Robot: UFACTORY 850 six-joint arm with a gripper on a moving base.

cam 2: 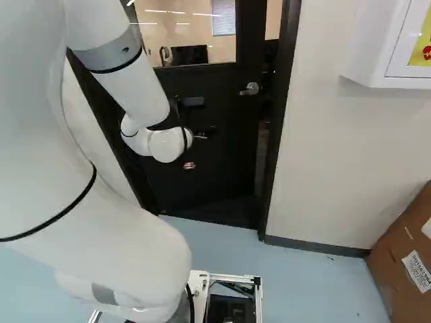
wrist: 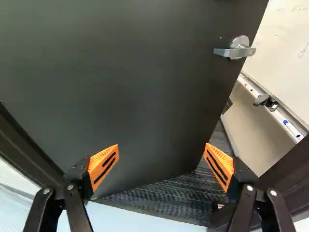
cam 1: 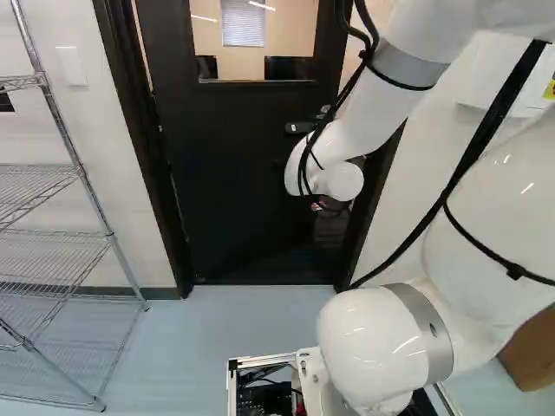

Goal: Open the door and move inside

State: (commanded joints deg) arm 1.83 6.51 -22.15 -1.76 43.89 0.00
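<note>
Black and ajar, the door [wrist: 135,101] stands ahead of our arm, swung away from us within its dark frame [cam 2: 279,134]. Its silver lever handle [wrist: 235,51] sits near the free edge, opposite the hinged side, and past that edge a gap shows the room beyond — a whiteboard [wrist: 289,29] with a tray [wrist: 275,110] along its lower edge, and dark striped carpet [wrist: 159,203] on the floor there. We have our end effector [cam 1: 331,206] in front of the door panel, its two fingers spread wide apart with nothing between the orange pads [wrist: 103,166]; the handle lies ahead of it, off to the side and ungripped.

Through the door's window [cam 2: 185,30] we see a blind [cam 2: 223,17] and dark screens [cam 2: 189,55]. On our side, a wire shelf [cam 1: 54,232] stands at the left edge of the pale blue floor [cam 1: 243,325] in the left base view. By the floor's right edge in the right base view sits a cardboard box [cam 2: 397,282] — and a white cabinet [cam 2: 370,50] hangs on the wall above.
</note>
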